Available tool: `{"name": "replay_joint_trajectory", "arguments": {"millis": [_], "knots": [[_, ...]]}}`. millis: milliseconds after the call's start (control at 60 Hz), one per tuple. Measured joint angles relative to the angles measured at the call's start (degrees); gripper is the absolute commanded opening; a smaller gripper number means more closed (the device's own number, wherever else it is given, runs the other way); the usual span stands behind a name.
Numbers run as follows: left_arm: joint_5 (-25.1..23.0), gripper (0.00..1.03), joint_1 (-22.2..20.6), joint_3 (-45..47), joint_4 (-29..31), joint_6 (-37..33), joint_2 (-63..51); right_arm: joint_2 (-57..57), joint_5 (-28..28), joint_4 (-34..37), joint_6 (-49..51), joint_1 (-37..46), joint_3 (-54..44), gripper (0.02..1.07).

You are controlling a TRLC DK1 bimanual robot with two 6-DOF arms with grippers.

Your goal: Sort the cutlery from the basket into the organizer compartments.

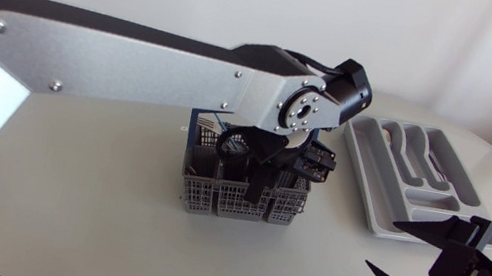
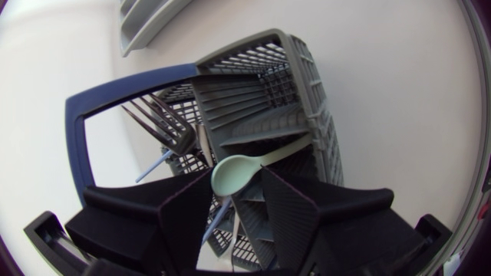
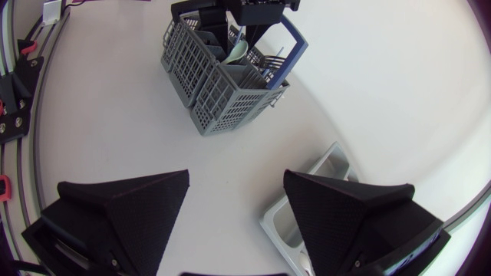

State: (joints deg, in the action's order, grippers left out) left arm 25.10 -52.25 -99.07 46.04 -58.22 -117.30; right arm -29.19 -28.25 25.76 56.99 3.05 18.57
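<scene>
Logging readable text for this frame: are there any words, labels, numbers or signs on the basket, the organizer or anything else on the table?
None: no readable word, label, number or sign shows on the cutlery basket, the grey organizer, the pale green spoon or the table in any view.

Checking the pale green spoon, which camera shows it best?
The left wrist view: the spoon sits large, bowl unobstructed, at the left hand. The right wrist view shows it small inside the basket; in the head view the left arm mostly hides it.
</scene>
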Motion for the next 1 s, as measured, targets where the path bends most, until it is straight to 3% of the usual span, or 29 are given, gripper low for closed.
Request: {"name": "replay_joint_trajectory", "arguments": {"millis": [567, 850, 1000], "knots": [[-0.83, 0.28, -0.42, -0.33, 6.21, 1.27, -0.83, 0.79, 0.00, 0.02, 0.02, 0.00, -0.70, 0.91], [-1.07, 0.13, -0.42, -0.33, 7.80, 1.27, -0.37, 1.55, 0.02, 0.24, 0.02, 0.00, -0.70, 0.91], [-1.25, 0.10, -0.42, -0.33, 8.76, 1.27, -0.07, 1.84, 0.00, 0.72, 0.02, -0.02, -0.70, 0.91]]}}
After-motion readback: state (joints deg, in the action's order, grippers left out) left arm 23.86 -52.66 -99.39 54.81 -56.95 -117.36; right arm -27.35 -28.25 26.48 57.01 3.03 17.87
